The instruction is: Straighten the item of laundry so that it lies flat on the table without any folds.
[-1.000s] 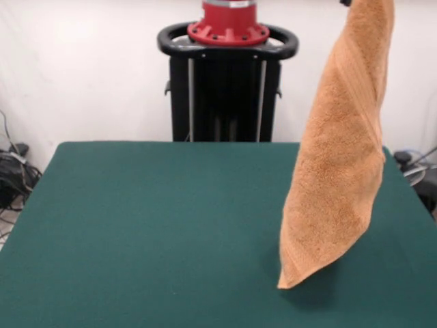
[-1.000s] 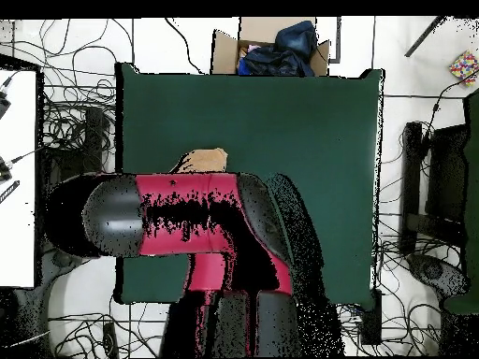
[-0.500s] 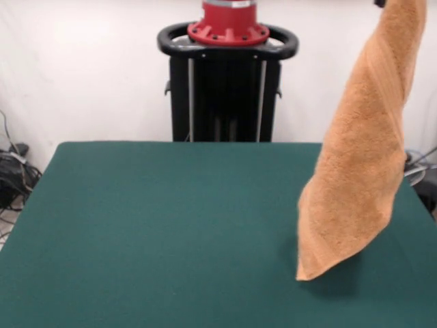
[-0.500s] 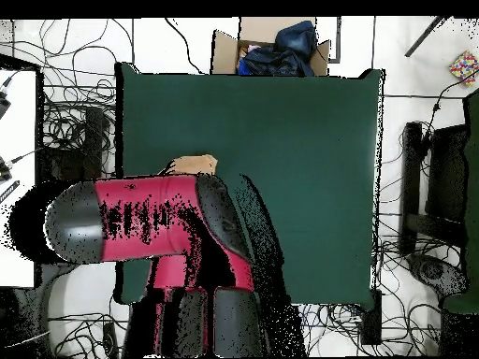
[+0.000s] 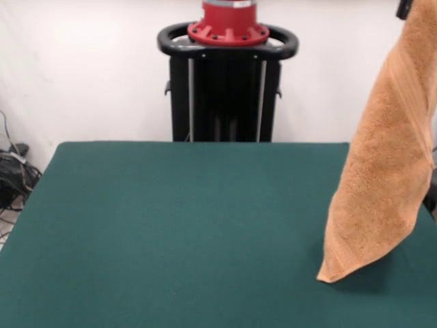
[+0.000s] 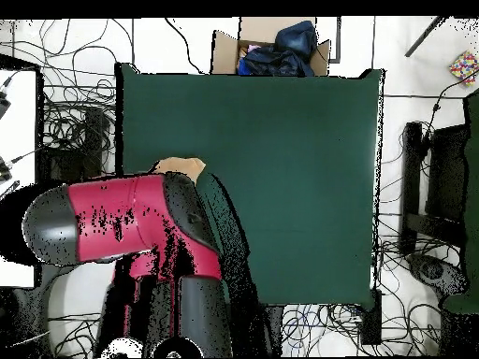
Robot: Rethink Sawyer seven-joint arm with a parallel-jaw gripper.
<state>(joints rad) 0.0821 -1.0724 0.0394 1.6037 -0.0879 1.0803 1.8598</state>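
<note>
The orange-tan towel [image 5: 386,164] hangs lengthwise from the top right corner of the front view, with a woven band running down it. Its lowest corner [image 5: 328,276] reaches the dark green table [image 5: 171,225] near the table's right edge. Only a small black tip of my gripper [image 5: 404,7] shows at the top edge, holding the towel's upper end. In the overhead view my red and black arm [image 6: 122,220] covers the gripper, and only a bit of towel [image 6: 182,166] shows near the table's [image 6: 281,140] left edge.
The black pedestal with a red base [image 5: 227,75] stands behind the table's far edge. A cardboard box of dark clothes [image 6: 271,49] sits past the table's top edge in the overhead view. Cables [image 5: 13,171] lie on the floor around the table.
My arm has carried the hanging towel to the right in the front view, left in the overhead view. The towel's lower corner has moved with it toward the table's edge.
</note>
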